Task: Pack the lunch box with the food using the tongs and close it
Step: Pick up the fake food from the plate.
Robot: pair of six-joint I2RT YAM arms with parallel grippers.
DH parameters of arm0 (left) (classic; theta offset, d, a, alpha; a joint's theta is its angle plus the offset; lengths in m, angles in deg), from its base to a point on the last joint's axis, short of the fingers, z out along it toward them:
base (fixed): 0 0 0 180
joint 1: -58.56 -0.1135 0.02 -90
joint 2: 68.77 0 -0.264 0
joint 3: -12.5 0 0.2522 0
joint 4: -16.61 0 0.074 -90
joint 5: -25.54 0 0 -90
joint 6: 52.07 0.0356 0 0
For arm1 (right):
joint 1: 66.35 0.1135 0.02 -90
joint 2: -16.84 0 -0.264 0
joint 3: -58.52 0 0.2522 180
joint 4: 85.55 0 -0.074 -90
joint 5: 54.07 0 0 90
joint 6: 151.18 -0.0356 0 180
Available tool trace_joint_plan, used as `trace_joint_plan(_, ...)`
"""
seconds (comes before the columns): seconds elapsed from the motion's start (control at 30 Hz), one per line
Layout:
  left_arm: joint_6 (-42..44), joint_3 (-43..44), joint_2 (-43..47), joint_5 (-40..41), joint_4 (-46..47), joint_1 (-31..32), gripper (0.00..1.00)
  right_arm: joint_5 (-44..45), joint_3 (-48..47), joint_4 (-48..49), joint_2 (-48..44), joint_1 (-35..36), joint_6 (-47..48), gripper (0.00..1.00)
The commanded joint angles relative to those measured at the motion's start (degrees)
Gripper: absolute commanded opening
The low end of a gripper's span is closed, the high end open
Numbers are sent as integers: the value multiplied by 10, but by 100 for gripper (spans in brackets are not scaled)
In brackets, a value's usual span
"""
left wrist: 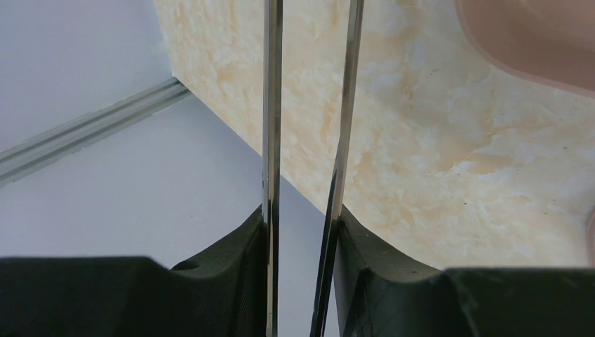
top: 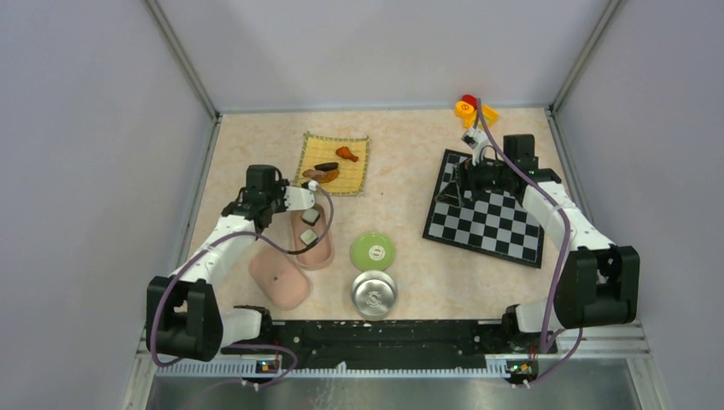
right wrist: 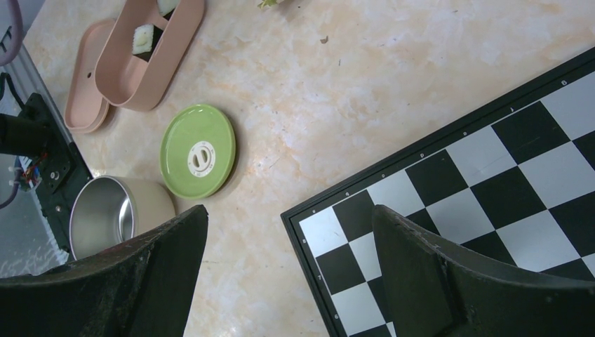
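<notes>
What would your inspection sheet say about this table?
Surface: beige marbled table.
Job's things: two sushi rolls in the open lunch box, lid beside it; more food on the mat; tongs held.
Clutter: chessboard, green disc, steel bowl, toy blocks.
Grippers: left gripper shut on tongs; right gripper open above chessboard.
Cables: purple cable along each arm.
Surroundings: grey walls.
</notes>
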Motion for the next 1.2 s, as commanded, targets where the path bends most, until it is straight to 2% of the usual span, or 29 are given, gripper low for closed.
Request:
trace_joint_plan(0.0,5,-13,-1,21,69,6,39,-11,-2,10,-2,-6,9,85)
trace_joint_plan(0.37,20,-58,4,37,132,29,38,-13,-1,10,-2,-6,8,85)
trace_joint_plan(0.63,11,-43,11,41,123,30,30,-14,-2,10,-4,-6,8,85)
trace_joint_plan(0.83,3,-26,31,37,94,29,21,-14,-2,10,-4,-7,7,85)
trace_joint_plan(1.07,-32,26,48,14,10,29,0,-15,-2,11,-5,-7,7,85)
trace_joint_plan(1.17,-59,62,51,-1,-28,29,0,-15,-2,11,-5,-7,6,85)
